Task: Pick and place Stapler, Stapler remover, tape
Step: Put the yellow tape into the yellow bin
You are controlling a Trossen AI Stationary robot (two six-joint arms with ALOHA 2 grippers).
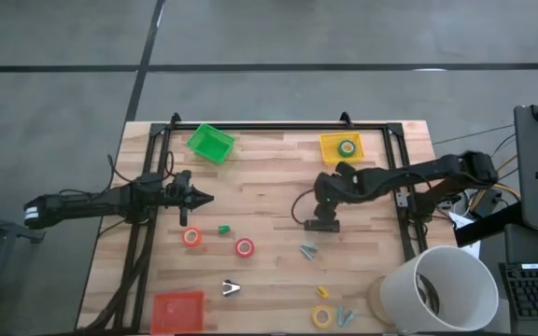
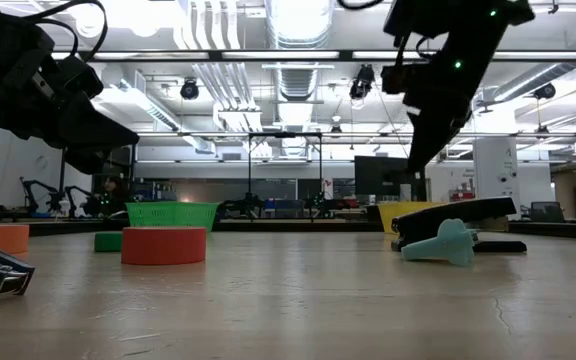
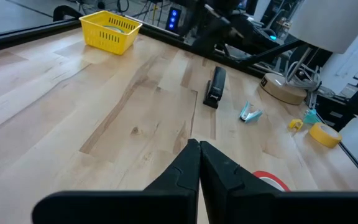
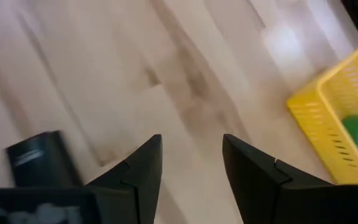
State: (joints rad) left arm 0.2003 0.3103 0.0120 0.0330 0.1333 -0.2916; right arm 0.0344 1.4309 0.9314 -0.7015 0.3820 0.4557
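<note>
**Stapler flat on table, right gripper above it, fingers spread**

Near edge of table, high view: red bin (image 1: 177, 311), a small white stapler remover (image 1: 231, 288) just beside it, a yellow tape roll (image 1: 322, 316), and a big white cylinder (image 1: 442, 288) at the right corner.

Next row back: orange tape roll (image 1: 191, 237), red tape roll (image 1: 245, 247), a small green block (image 1: 223, 228) between them.

Mid-table: stapler (image 1: 322, 224) lies flat on the wood. Small, black, oblong bar shape; in the low view (image 2: 455, 213) it shows a raised top arm over a flat base. A teal piece (image 2: 442, 243) sits just in front of it there.

Right gripper (image 1: 325, 200) hangs just over the stapler, not touching; fingers (image 4: 140, 169) apart, nothing between them.

Left gripper (image 1: 197, 198) hovers at table left, well apart from the stapler; fingers (image 3: 185, 169) pressed together, empty.

Far edge: green bin (image 1: 211, 143), and yellow bin (image 1: 342, 147) holding a green tape roll (image 1: 346, 147).
</note>
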